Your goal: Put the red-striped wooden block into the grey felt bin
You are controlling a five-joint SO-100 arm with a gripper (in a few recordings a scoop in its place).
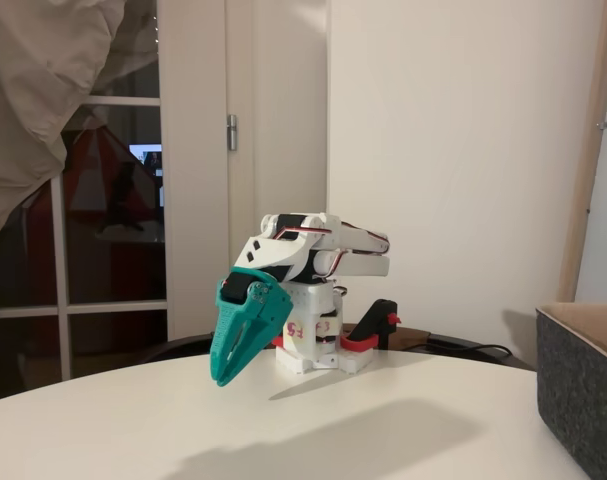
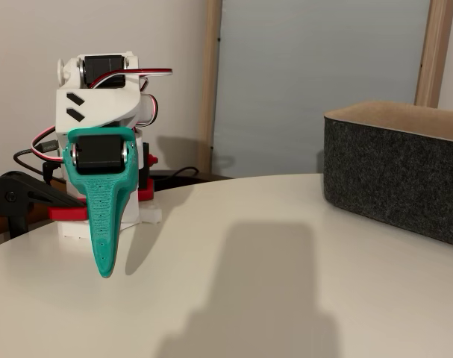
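Note:
My teal gripper (image 1: 221,378) hangs tip-down just above the white table, in front of the folded white arm. Its fingers lie together, shut, with nothing between them. In the other fixed view the gripper (image 2: 105,271) points down at the left, its tip close to the tabletop. The grey felt bin (image 1: 583,385) stands at the right edge of the table, well away from the gripper; its dark speckled wall and tan rim (image 2: 394,175) fill the right side. The red-striped wooden block is out of view.
The arm's base (image 1: 313,350) is held to the far table edge by a black and red clamp (image 1: 375,330), with cables (image 2: 32,153) behind it. A broad shadow (image 2: 267,283) lies on the open white tabletop between gripper and bin.

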